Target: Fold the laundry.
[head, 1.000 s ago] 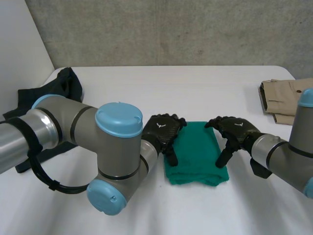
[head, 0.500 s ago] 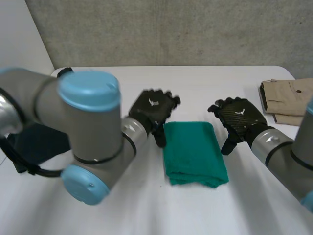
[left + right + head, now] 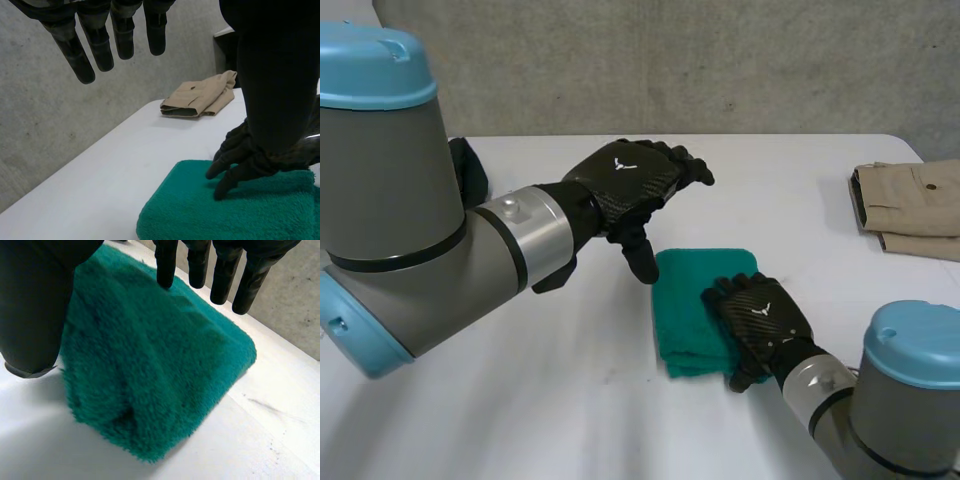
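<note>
**Two hands, one towel: right is on it, left is up and clear**

One green towel (image 3: 682, 305) lies mid-table, already folded into a thick pad, and its long axis looks to run straight away from the robot, near edge to far edge. The right hand (image 3: 760, 325) is down on it, palm over the near right part, fingers (image 3: 227, 177) bent down, tips pressing into the pile. It is pressing, not grasping: nothing is pinched.

The left hand (image 3: 630, 185) is up in the air, off the cloth, hanging over bare table (image 3: 580, 420) just beyond the towel's far left corner. Its fingers (image 3: 102, 47) are straight and spread, the thumb drops down, and it holds nothing.

So here is the relation that matters. The towel sits under the right hand and lies below the left one, toward the robot's right. The right hand is plainly the nearer. If this pad needs a last smoothing or a slide aside, my read is that the right hand does it along that long axis, since it is already there.

The folded tan trousers (image 3: 910, 205) wait at the far right of the table, well apart from the towel. A dark garment (image 3: 470, 170) sits at the far left, behind the left arm. That one looks unfolded to me, and it lies on the left hand's side.
</note>
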Robot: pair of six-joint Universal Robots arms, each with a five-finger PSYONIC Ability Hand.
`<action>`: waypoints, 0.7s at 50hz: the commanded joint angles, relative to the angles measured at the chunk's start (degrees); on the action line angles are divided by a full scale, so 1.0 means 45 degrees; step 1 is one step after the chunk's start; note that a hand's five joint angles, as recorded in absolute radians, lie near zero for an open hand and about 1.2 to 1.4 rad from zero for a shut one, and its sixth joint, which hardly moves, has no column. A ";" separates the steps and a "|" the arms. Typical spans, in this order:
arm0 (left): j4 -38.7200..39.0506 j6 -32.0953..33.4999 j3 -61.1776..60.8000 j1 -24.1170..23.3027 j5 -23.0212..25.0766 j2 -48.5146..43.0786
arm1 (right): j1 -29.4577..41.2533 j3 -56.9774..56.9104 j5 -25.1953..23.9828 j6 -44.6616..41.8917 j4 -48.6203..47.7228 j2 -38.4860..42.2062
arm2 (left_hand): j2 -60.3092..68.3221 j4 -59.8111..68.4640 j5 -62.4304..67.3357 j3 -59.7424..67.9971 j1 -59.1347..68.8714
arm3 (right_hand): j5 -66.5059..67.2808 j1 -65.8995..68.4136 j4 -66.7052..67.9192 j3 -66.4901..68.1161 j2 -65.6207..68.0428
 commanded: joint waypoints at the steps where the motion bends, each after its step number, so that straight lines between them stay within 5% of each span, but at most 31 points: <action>1: 0.0044 -0.0125 -0.0045 -0.0056 -0.0065 -0.0191 | 0.0001 -0.0855 0.0357 -0.0440 -0.0195 0.0871 | -0.0240 -0.0245 -0.0063 -0.0405 -0.0358 | -0.0884 -0.0315 -0.0779 -0.0533 -0.0575; 14: 0.0318 -0.0887 -0.0143 0.0042 -0.0065 -0.0093 | -0.0038 -0.1929 0.0201 -0.0695 -0.0410 0.1692 | -0.0165 -0.0170 0.0012 -0.0330 -0.0283 | 0.4961 0.5530 0.5066 0.5312 0.5269; 23: 0.0357 -0.0887 -0.0240 0.0003 -0.0065 -0.0093 | -0.0155 -0.2827 0.0104 -0.1085 -0.0469 0.1926 | -0.0202 -0.0207 -0.0025 -0.0367 -0.0320 | 1.4654 1.5224 1.4760 1.5006 1.4963; 30: 0.0357 -0.0887 -0.0260 -0.0017 -0.0065 -0.0093 | -0.0953 -0.3472 -0.0169 -0.1631 -0.0333 0.1946 | -0.0166 -0.0171 0.0012 -0.0331 -0.0284 | 1.4672 1.5241 1.4777 1.5023 1.4980; 35: 0.0377 -0.0906 -0.0377 0.0003 -0.0065 -0.0035 | -0.3002 -0.4017 -0.2563 -0.2839 -0.0293 0.1946 | -0.0203 -0.0208 -0.0025 -0.0368 -0.0321 | 1.4672 1.5241 1.4777 1.5023 1.4980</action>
